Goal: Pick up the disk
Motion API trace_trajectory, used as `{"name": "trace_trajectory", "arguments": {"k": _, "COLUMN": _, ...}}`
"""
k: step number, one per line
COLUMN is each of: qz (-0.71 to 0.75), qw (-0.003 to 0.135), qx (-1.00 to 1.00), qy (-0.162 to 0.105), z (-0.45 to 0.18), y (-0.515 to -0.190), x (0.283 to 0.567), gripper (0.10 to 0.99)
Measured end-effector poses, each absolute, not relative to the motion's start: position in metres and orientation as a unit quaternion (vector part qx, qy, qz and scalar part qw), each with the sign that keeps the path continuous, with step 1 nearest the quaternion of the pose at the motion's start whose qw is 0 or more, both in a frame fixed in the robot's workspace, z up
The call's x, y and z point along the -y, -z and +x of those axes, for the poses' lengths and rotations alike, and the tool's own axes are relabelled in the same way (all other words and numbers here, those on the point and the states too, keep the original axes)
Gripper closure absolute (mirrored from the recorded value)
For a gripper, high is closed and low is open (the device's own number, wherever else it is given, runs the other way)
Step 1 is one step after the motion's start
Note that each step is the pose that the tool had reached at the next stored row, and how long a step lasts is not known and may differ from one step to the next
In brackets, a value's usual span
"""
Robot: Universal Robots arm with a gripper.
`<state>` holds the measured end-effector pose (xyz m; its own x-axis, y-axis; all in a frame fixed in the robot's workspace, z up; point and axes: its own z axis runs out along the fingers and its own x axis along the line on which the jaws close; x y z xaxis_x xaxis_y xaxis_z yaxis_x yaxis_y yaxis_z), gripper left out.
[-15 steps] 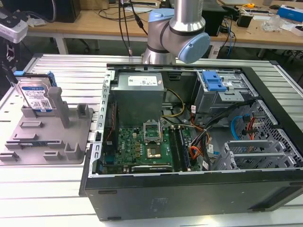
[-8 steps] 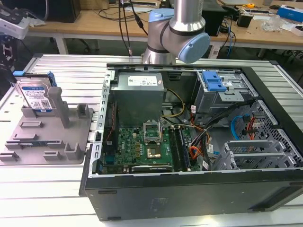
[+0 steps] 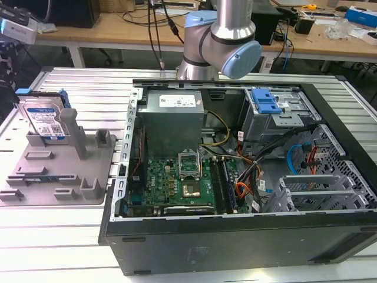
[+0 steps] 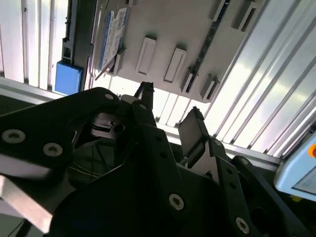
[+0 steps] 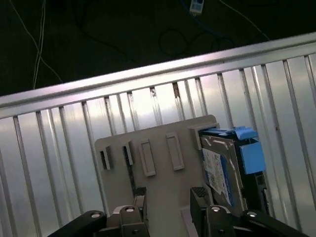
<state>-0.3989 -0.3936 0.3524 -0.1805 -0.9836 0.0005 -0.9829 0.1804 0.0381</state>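
My gripper (image 5: 169,194) is open, its two black fingers spread with nothing between them; the same gap shows in the second wrist view (image 4: 170,104). It hangs above the grey tray (image 5: 163,173) without touching anything.

The disk (image 5: 221,168) stands on edge in a slot at one corner of that tray, label side showing, with a blue side rail (image 5: 249,154) on its outer face. It sits outside the finger gap, off to the side of one fingertip (image 5: 198,193) and clear of it.

In the exterior view the disk (image 3: 44,121) is upright at the tray's (image 3: 65,177) far corner, on the exterior view's left. A tall grey post (image 3: 69,127) rises just beside it, towards the exterior view's right, and lower posts stand nearer the middle.

The tray rests on a slatted metal table (image 3: 76,82). Beside it, on the exterior view's right, lies an open computer case (image 3: 235,247) holding a blue bracket (image 3: 268,105). The arm (image 3: 221,35) rises behind the case.
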Motion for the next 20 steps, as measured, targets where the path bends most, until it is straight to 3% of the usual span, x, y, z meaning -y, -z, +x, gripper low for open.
{"name": "trace_trajectory", "arguments": {"k": 17, "qz": 0.692, "qw": 0.008, "qx": 0.722, "qy": 0.009, "z": -0.397, "y": -0.352, "x": 0.393, "gripper": 0.604}}
{"name": "trace_trajectory", "arguments": {"k": 20, "qz": 0.693, "qw": 0.012, "qx": 0.721, "qy": 0.006, "z": -0.4, "y": -0.352, "x": 0.378, "gripper": 0.604}}
